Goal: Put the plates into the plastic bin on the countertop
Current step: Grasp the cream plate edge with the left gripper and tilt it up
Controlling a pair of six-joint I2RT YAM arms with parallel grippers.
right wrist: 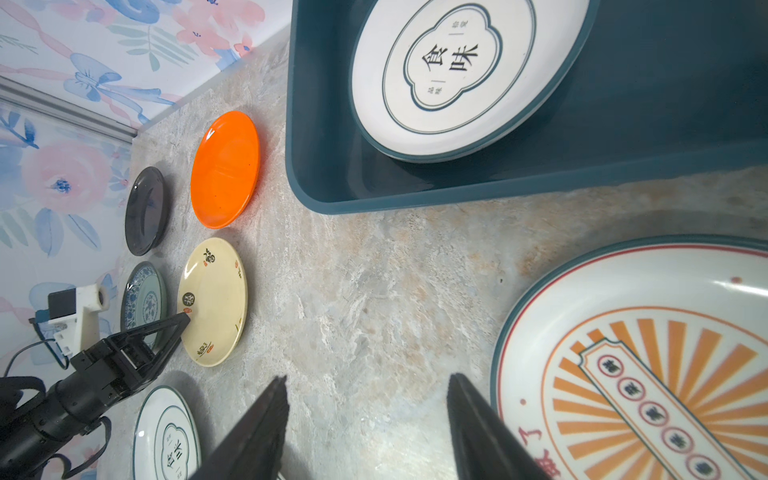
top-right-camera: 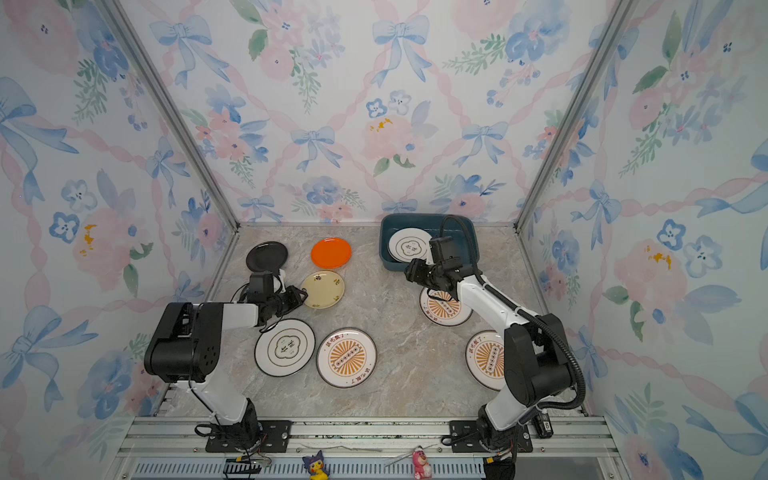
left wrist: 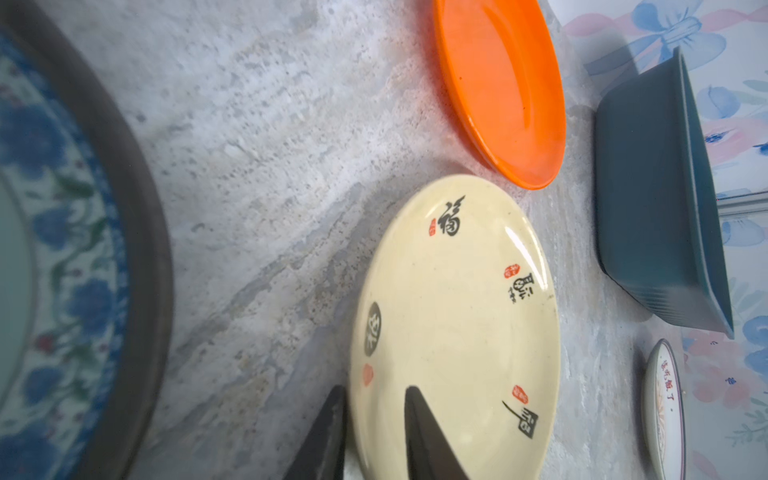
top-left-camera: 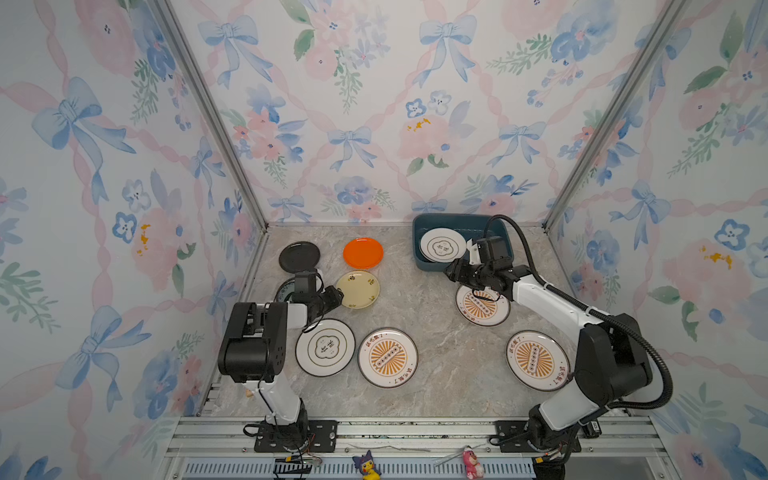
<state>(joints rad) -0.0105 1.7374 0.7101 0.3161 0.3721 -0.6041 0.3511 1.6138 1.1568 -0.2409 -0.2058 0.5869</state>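
Observation:
My left gripper (top-left-camera: 338, 297) (left wrist: 374, 390) is closing on the near rim of the yellow plate (top-left-camera: 357, 289) (left wrist: 457, 311), one finger outside the rim and one on its face. The plate still lies on the countertop (top-left-camera: 436, 353). The dark teal bin (top-left-camera: 457, 220) (right wrist: 374, 203) stands at the back right with a white cloud-emblem plate (top-left-camera: 442, 245) (right wrist: 457, 70) inside. My right gripper (top-left-camera: 451, 270) (right wrist: 369, 378) hangs open and empty just in front of the bin. It is beside the rim of a sunburst plate (top-left-camera: 482, 305) (right wrist: 644, 365).
An orange plate (top-left-camera: 363, 252) and a black plate (top-left-camera: 299, 257) lie at the back left. A teal-patterned plate (left wrist: 41, 249) sits mostly under my left wrist. Nearer the front lie a cloud-emblem plate (top-left-camera: 325, 347) and two sunburst plates (top-left-camera: 387, 357) (top-left-camera: 537, 360).

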